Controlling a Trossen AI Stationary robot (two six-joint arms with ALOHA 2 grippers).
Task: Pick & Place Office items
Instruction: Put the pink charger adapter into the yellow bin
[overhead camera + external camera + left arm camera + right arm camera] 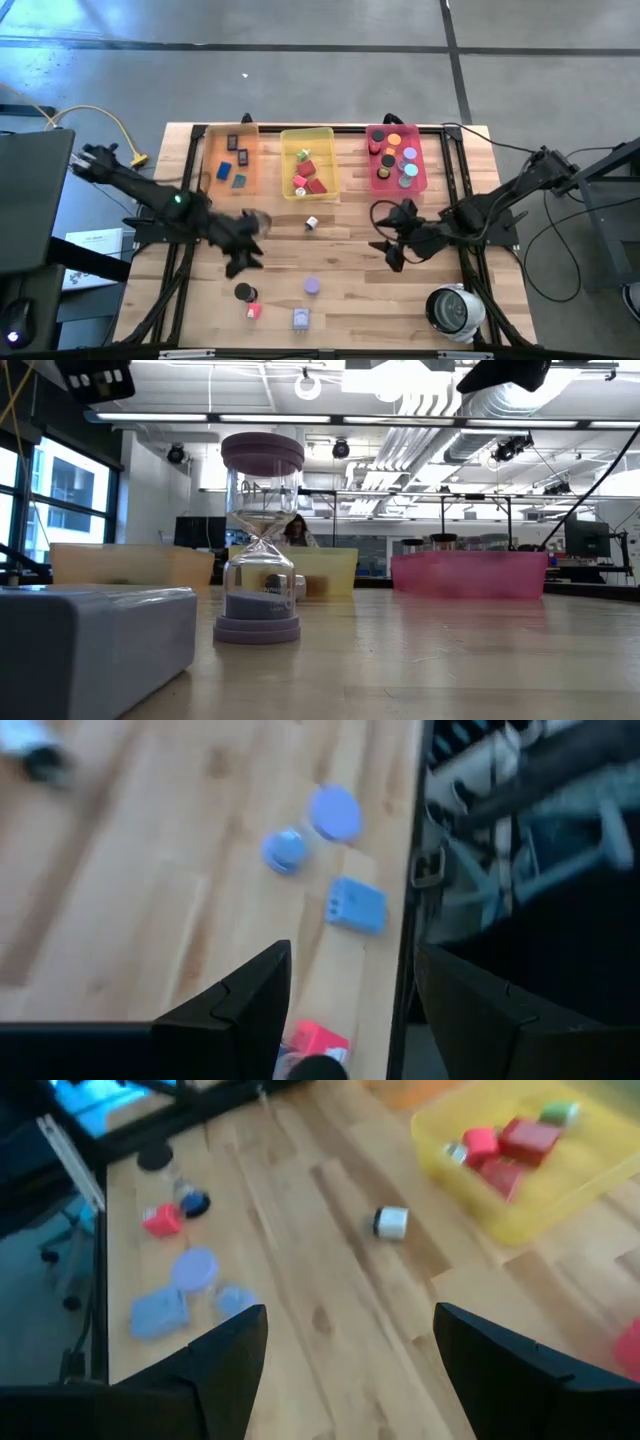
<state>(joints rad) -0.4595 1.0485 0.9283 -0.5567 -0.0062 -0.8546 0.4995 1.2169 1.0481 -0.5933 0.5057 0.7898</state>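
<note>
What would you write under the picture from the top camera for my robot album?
Two robot arms hover open claws, left and right, over a wooden table with orange, yellow and pink trays of colourful office pieces.

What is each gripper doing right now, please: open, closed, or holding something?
Left gripper: open, holding nothing, above the table's front left.
Right gripper: open, holding nothing, above the table's right middle.
</note>
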